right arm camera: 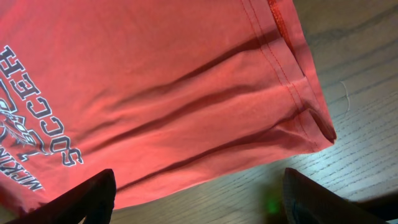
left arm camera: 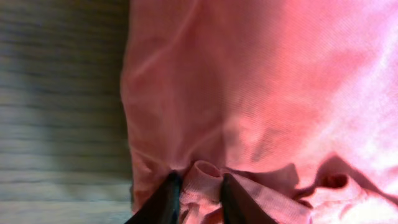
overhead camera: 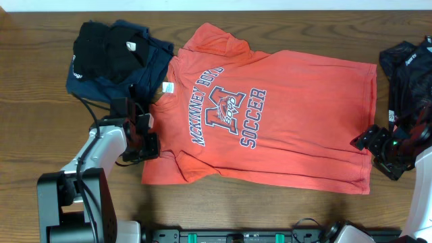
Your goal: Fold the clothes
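Overhead first: the orange-red short-sleeved T-shirt (overhead camera: 283, 121) lies spread front-up across the brown wooden table (overhead camera: 40, 121). Its navy-and-white college lettering (overhead camera: 233, 111) runs across its width, with a big M logo in the middle. The collar end points at the left gripper (overhead camera: 152, 137), which sits right on the shirt's shoulder edge. The hem end reaches the right gripper (overhead camera: 364, 140), which is just beside the hem's near corner. Beyond the left fingers there is a heap of black and navy garments (overhead camera: 115, 57), touching the shirt's far sleeve. A dark mesh-like garment (overhead camera: 405, 74) is bunched past the right fingers, apart from the hem.

Left wrist now: the two dark fingers (left arm camera: 165, 202) stand narrow, and a rolled fold of the orange-red fabric (left arm camera: 202, 174) is squeezed between them, so that is a pinch on the cloth. Ahead of the fingers the cloth lies smooth, and bare table shows to the side.

Right wrist: the black fingers (right arm camera: 87, 199) are spread wide and hold nothing. The hem corner (right arm camera: 320, 127) lies ahead between them, double-stitched and slightly curled. Long soft wrinkles run across the cloth, and the lettering's end shows near one finger.
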`<action>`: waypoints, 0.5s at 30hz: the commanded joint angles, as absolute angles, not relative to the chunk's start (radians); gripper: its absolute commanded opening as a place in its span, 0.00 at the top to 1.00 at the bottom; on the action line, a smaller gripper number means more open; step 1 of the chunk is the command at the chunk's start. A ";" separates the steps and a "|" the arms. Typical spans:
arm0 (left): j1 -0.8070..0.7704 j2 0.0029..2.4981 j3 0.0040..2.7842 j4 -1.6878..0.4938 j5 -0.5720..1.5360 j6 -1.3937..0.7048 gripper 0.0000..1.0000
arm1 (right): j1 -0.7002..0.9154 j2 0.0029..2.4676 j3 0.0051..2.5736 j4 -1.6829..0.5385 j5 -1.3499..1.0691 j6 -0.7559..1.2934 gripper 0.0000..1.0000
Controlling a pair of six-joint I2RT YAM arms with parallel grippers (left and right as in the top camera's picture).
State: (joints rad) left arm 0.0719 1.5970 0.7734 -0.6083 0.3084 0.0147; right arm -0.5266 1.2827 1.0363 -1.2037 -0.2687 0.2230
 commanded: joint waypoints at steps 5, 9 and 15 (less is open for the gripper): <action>0.064 1.578 0.798 -0.671 0.366 0.026 0.90 | -0.510 1.283 1.032 -1.204 -0.270 0.224 0.17; 0.064 1.532 0.810 -0.700 0.362 0.026 0.91 | -0.510 1.283 1.032 -1.204 -0.270 0.224 0.17; 0.064 1.476 0.810 -0.723 0.304 0.026 0.87 | -0.510 1.283 1.032 -1.204 -0.270 0.224 0.17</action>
State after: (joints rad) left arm 0.0681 1.4986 0.7864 -0.7116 0.3321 0.0238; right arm -0.5266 1.2827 1.0363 -1.2037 -0.2687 0.2230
